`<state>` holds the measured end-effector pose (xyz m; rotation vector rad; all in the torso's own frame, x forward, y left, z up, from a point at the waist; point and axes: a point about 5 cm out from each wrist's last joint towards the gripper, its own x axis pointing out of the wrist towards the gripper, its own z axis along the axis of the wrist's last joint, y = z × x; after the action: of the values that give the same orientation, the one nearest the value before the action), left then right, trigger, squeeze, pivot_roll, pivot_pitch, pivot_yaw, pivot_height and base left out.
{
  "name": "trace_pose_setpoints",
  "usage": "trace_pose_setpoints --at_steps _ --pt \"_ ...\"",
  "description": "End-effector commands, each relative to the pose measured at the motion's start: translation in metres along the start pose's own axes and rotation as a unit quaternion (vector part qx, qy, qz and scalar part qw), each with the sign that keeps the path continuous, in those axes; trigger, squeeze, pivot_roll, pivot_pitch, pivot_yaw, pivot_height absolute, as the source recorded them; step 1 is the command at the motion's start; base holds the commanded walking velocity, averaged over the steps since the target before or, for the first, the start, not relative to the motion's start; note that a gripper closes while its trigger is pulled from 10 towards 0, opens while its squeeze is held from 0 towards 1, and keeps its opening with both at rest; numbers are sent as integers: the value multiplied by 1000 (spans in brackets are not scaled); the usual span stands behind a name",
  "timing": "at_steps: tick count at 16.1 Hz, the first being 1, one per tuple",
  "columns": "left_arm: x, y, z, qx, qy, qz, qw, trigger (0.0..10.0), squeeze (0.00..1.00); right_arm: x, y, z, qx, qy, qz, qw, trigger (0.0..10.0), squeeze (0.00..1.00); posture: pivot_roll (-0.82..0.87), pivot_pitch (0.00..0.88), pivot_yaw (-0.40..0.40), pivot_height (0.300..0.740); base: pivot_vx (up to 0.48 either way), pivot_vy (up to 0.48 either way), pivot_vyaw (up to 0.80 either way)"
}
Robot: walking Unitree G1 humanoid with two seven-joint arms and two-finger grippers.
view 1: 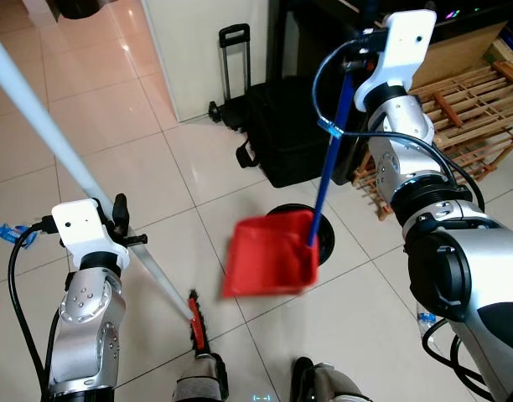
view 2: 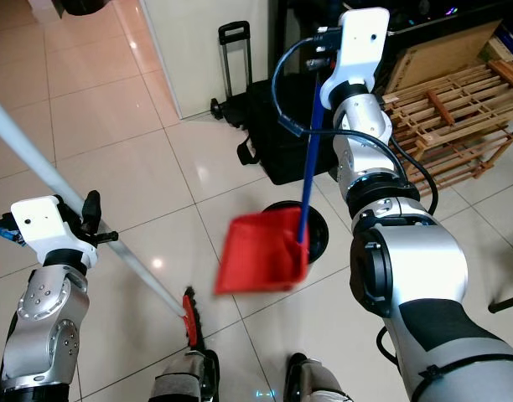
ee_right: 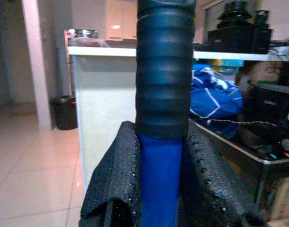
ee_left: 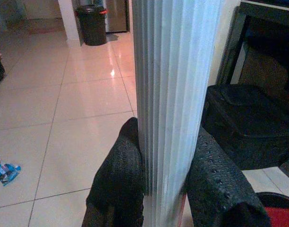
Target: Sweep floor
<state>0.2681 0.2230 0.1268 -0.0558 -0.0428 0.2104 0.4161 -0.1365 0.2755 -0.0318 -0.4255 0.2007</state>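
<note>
1. The left gripper (ee_left: 165,182) is clamped on the broom handle (view 1: 38,126), the pale ribbed pole pinched tight between both black pads. The pole slants down across the tiles to the red broom head (view 1: 195,320), which sits on the floor just in front of the robot's feet.
2. Over on the other side, the right gripper (ee_right: 161,165) is raised high and closed around the blue dustpan handle (view 1: 330,167), gripping right below its black ribbed grip.
3. The red dustpan (view 1: 269,255) hangs off that handle, tilted and seemingly above the tiled floor (view 1: 114,109), not flat on it. Broom head and pan are near each other but apart.
4. There's a blue wrapper (ee_left: 4,170) lying on the tiles off to the robot's left, a likely target.
5. My call: to sweep well from here, the pan's lip needs to come down flush on the tile, mouth facing the broom, then short, low strokes toward it.
6. Watch the black bag (view 1: 282,134) and the wooden rack (view 1: 466,109) close behind the pan; a wide swing of that long handle could clip them.
</note>
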Motion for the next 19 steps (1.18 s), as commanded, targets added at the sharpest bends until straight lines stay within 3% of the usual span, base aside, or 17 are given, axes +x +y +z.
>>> trace_pose_setpoints --at_steps 1,11,19 --pt "1 0 9 2 -24 -2 1000 10000 0 4 -1 9 2 -15 2 1000 10000 0 85 147 48 740 0 0 0" --pt "1 -3 10 -2 -28 -5 1000 10000 0 1 2 0 15 5 18 1000 10000 0 85 149 47 740 0 0 0" --pt "1 -4 10 -3 -28 -6 1000 10000 0 -1 2 -2 13 11 20 1000 10000 0 82 147 48 740 -268 0 0"
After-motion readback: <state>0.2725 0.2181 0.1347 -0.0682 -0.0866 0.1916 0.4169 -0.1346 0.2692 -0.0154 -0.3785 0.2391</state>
